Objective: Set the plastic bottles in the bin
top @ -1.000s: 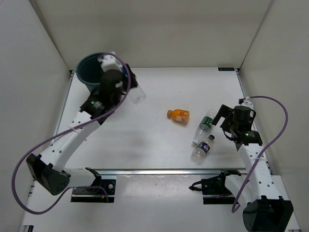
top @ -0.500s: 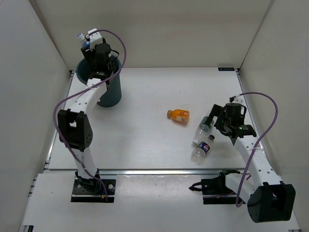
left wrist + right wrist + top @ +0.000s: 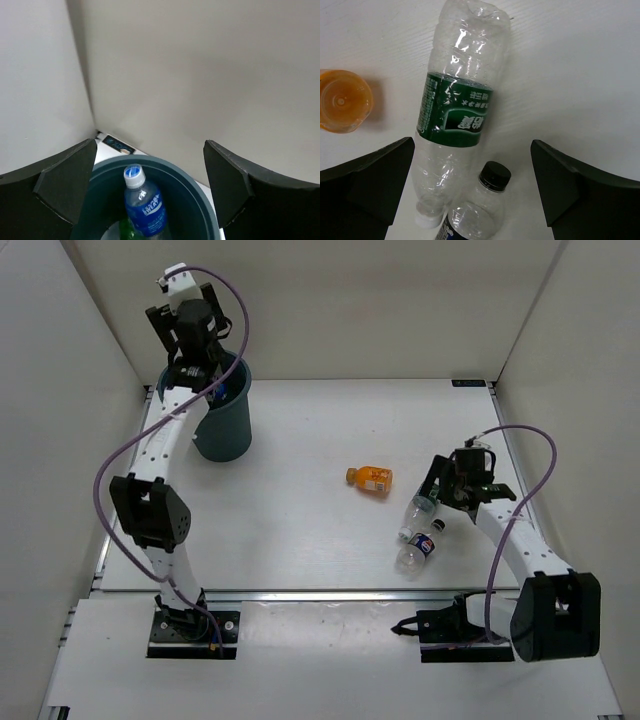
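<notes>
Item 1. We record the bin [image 3: 228, 432], a dark teal bucket, standing upright at the upper left of the top view, in the far left corner of the white table [image 3: 300, 540].

Item 2. The blue-label bottle [image 3: 145, 207] sits inside the bin, white cap uppermost and leaning toward the far rim in the left wrist view.

Item 3. The left gripper [image 3: 150, 150] hangs above the bin's mouth. We find its jaws spread wide, one on each side of the frame, with nothing between them.

Item 4. The green-label bottle [image 3: 457, 115] lies on its side on the table, right of centre in the top view, its white cap toward the bottom of the right wrist frame.

Item 5. The dark-cap bottle [image 3: 480, 210] lies just beside the green-label bottle's neck, and we judge them touching.

Item 6. The orange bottle [image 3: 342, 100] lies apart at the left edge of that frame.

Item 7. The right gripper [image 3: 472, 145] is over the green-label bottle. We find its jaws fully apart, flanking the bottle without gripping it.
</notes>
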Robot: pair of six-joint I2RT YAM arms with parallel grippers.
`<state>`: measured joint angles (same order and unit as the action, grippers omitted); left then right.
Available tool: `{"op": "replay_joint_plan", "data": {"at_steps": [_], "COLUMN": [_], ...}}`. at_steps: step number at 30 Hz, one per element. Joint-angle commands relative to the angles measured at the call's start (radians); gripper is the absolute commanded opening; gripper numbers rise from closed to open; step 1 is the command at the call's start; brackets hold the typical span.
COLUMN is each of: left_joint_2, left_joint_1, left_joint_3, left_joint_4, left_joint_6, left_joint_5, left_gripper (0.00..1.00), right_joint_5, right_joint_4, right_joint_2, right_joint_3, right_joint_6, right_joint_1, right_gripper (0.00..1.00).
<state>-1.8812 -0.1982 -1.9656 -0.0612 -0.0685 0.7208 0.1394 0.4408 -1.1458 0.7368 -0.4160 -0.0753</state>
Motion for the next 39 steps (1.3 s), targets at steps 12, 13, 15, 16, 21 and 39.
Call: {"op": "replay_joint_plan", "data": {"at_steps": [12, 13, 15, 16, 21, 39], "left_joint_2": [0.414, 0.465, 0.539, 0.572, 0.677, 0.987], "left_joint_1": [-0.184, -0.153, -0.129, -0.133, -0.127, 0.006], "left_joint_3": [0.359, 0.448, 0.557, 0.598, 0.712, 1.047], "left_joint_4": [-0.485, -0.453, -0.428, -0.452, -0.540, -0.729], "left_joint_6": [-0.138, -0.195, -0.228, -0.220, -0.209, -0.401], "left_joint_5": [-0.559, -0.654, -0.692, -0.645, -0.624, -0.515], "left_gripper": [0.99, 0.98, 0.99, 0.98, 0.99, 0.99], "right_joint_5": [0.065, 0.069, 0.071, 0.069, 0.069, 0.244], "right_joint_4": [-0.156, -0.175, -0.185, -0.183, -0.191, -0.243], "right_joint_2": [-0.215, -0.227, -0.255, -0.276, -0.330, -0.336], "right_joint_3": [0.099, 0.093, 0.101, 0.099, 0.108, 0.527], "right_joint_6": [-0.009, -0.009, -0.021, -0.026, -0.038, 0.206], "right_joint_1": [-0.040, -0.034, -0.026, -0.009, 0.005, -0.179], "right_gripper": [0.99, 0.99, 0.99, 1.00, 0.99, 0.28]}}
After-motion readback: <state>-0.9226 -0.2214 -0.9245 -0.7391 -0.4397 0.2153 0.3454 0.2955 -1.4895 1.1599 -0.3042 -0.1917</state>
